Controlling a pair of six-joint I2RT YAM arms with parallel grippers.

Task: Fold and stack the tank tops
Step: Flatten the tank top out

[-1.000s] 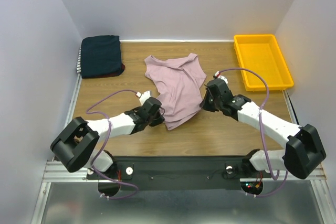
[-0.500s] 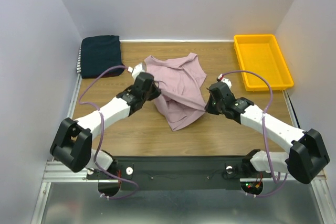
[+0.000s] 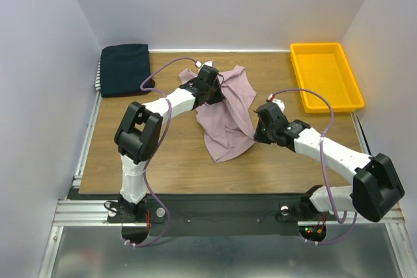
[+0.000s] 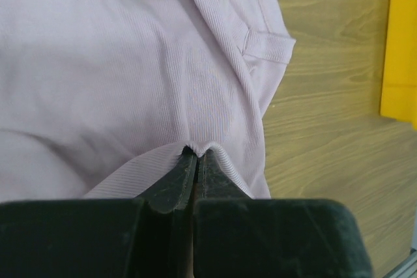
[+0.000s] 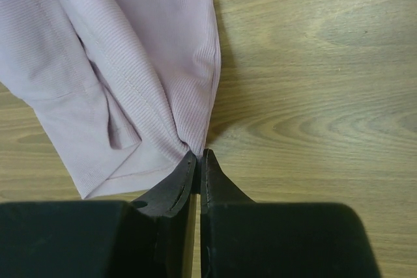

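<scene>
Cloth between two pinches at mid-table. Pale dusty-pink tank top (image 3: 225,112), soft and fine-ribbed, bunched in long diagonal folds on the wood-grain table (image 3: 163,161), with a stitched hem and a strap end showing in the wrist views. Left gripper (image 4: 197,155) clamped tight on a puckered fold over the middle of the top, black fingers together with only fabric between them. Right gripper (image 5: 199,155) likewise closed on the near-right corner, right at the line between cloth and bare wood. Folded tank tops (image 3: 124,68) stacked in the far-left corner, dark navy uppermost, a striped edge peeking out along the left side, well apart from the pink one. Yellow plastic tray (image 3: 317,47), rigid and rectangular with a raised rim, against the far-right edge, near the right arm but not touching it. Open wood along the near edge and between stack and pink top. Pale walls close on three sides.
</scene>
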